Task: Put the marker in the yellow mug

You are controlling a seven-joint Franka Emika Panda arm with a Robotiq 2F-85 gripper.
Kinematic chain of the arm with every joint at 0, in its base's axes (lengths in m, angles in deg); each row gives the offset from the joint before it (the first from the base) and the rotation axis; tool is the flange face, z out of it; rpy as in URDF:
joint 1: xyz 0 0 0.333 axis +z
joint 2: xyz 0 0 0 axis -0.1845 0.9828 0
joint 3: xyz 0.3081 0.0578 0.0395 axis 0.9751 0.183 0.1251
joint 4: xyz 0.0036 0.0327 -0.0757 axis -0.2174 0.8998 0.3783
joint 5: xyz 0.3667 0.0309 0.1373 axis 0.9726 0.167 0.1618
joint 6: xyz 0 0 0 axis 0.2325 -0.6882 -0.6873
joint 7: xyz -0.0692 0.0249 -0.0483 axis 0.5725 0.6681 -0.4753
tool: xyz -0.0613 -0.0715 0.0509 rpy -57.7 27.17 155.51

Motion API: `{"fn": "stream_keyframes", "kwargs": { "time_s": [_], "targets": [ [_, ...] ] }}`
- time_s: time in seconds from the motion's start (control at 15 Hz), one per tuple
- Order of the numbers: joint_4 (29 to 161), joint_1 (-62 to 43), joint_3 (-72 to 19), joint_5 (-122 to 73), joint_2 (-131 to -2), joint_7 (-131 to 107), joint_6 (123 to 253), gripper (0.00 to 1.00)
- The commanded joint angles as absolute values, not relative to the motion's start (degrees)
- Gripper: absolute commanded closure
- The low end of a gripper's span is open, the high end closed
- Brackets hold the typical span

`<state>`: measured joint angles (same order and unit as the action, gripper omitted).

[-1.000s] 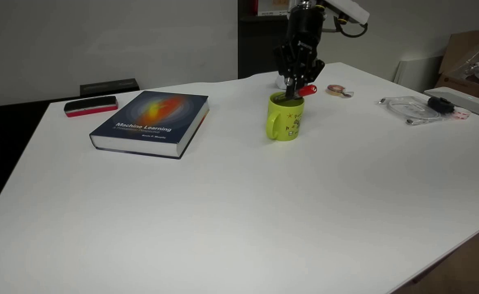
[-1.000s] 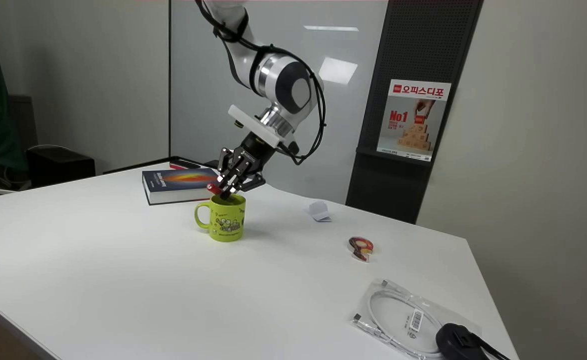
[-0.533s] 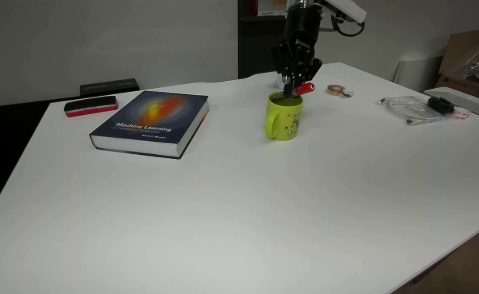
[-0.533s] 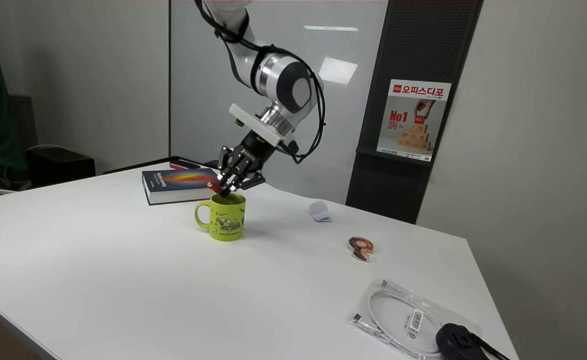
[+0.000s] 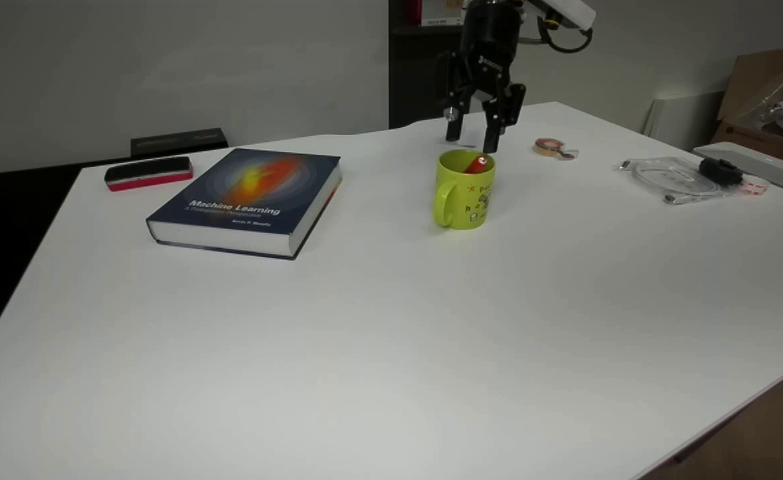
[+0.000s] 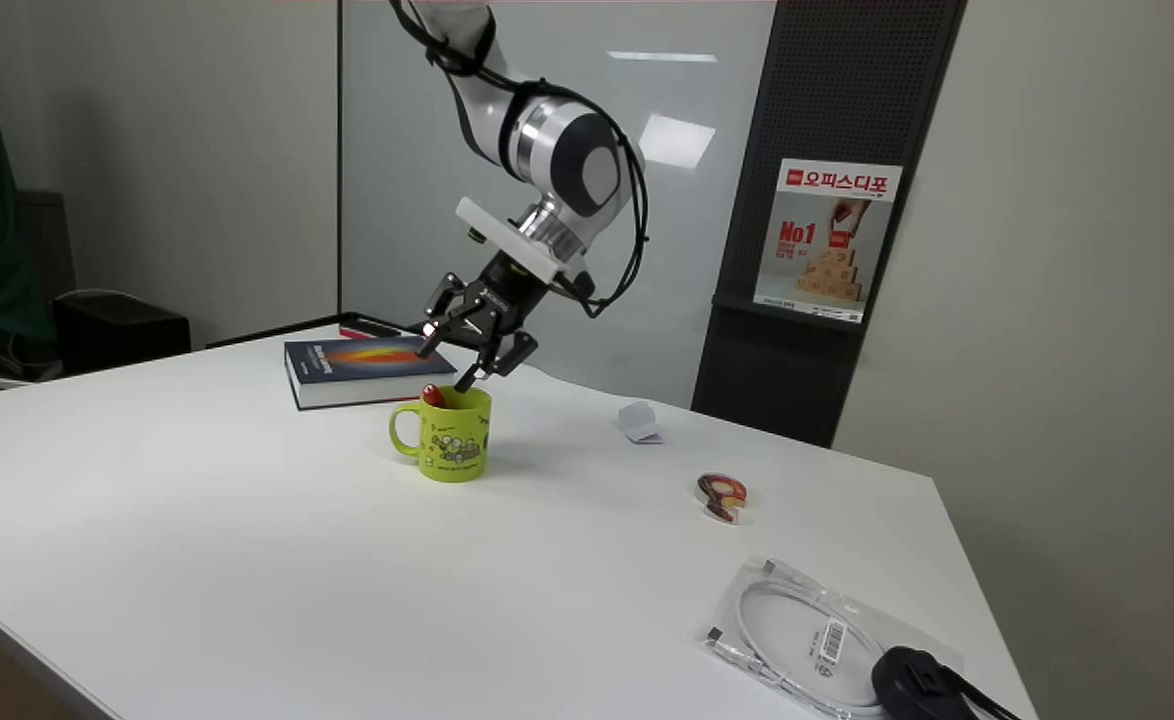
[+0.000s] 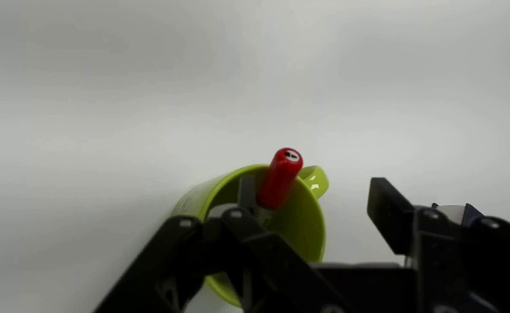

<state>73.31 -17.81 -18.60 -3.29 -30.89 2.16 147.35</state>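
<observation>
The yellow mug (image 5: 466,203) stands upright on the white table, yellow-green with printed drawings. Inside it leans the marker (image 7: 279,179), its red cap end sticking up at the rim near the handle. That red end (image 6: 433,396) shows in both exterior views; its lower part is down in the mug, mostly hidden. My gripper (image 5: 472,135) is just above the mug, jaws spread apart with nothing between them. In the wrist view one finger (image 7: 247,191) appears in front of the mug's opening beside the marker, while the opposite finger (image 7: 389,213) is over bare table.
A thick dark-blue book (image 5: 245,200) lies to one side, with a black and red block (image 5: 149,173) behind it. Elsewhere on the table are a tape roll (image 5: 550,147), a bagged cable (image 6: 807,640) with a black device, and a folded white paper (image 6: 639,422).
My gripper has opened and risen slightly. The marker, held across the mug's top before, has dropped lower and now leans inside the mug.
</observation>
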Motion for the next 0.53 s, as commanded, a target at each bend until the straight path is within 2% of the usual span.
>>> {"fn": "stream_keyframes", "kwargs": {
  "time_s": [0.0,0.47],
  "targets": [
    [76.0,-16.9,-18.7,-4.5,-34.6,1.9,149.3,0.02],
    [91.1,-10.9,-20.1,-15.0,-46.6,1.9,161.1,0.00]
  ]
}}
